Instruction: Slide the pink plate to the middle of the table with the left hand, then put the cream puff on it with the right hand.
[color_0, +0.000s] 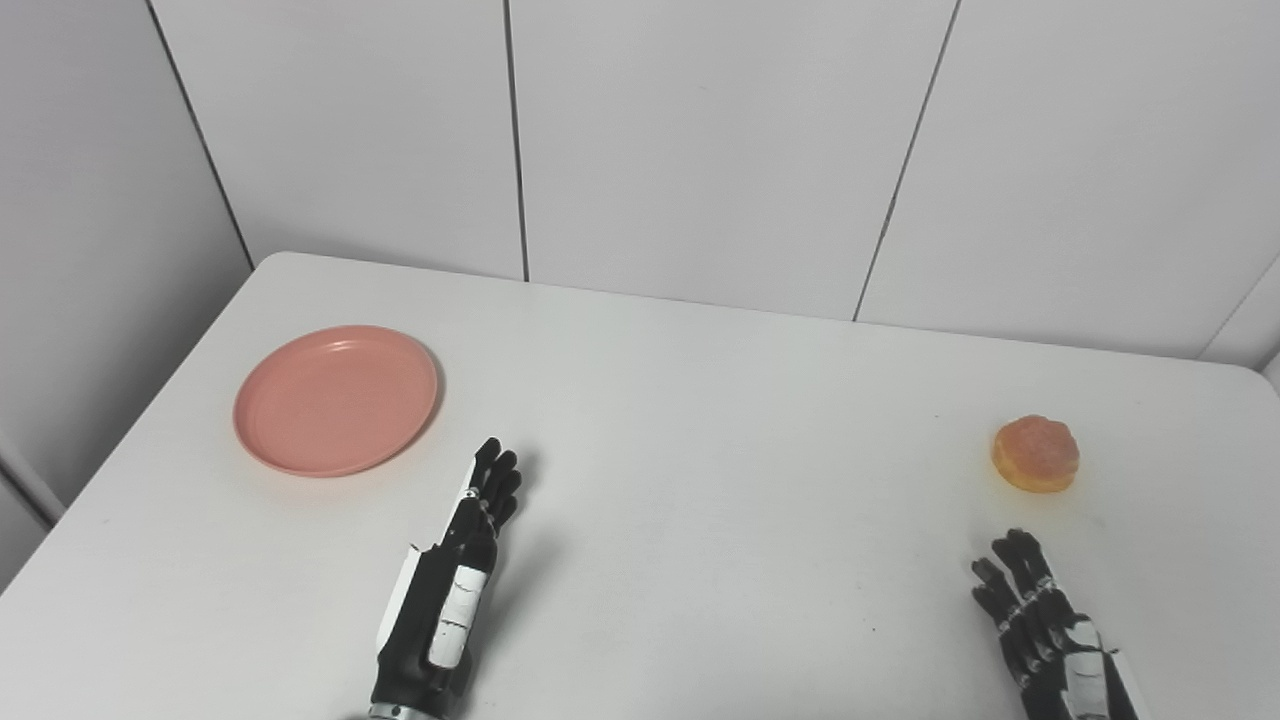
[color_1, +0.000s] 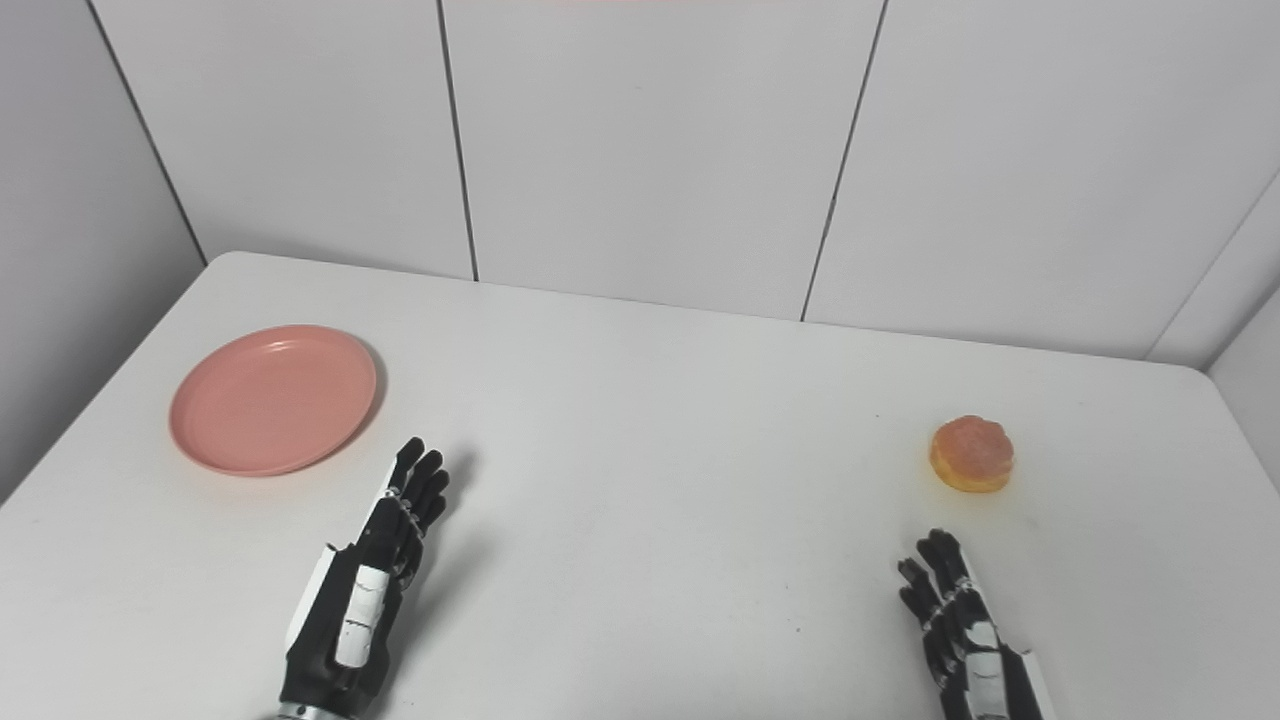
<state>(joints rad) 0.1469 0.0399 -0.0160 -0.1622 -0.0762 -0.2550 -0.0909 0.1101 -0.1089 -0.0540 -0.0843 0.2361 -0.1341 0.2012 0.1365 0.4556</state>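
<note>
Pink plate (color_0: 335, 399) sits far left on bench (color_0: 700, 480), cream puff (color_0: 1035, 453) far right. Left hand (color_0: 450, 590) & right hand (color_0: 1045, 630): fingers open, holding nothing.

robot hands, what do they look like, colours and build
Both the left hand and the right hand are black, with slim segmented fingers and small silvery metal bits at the knuckles. White shell panels cover the back of each hand. A silver ring shows at the left wrist, at the picture's bottom edge. No loose cables or printed markings are visible.
</note>
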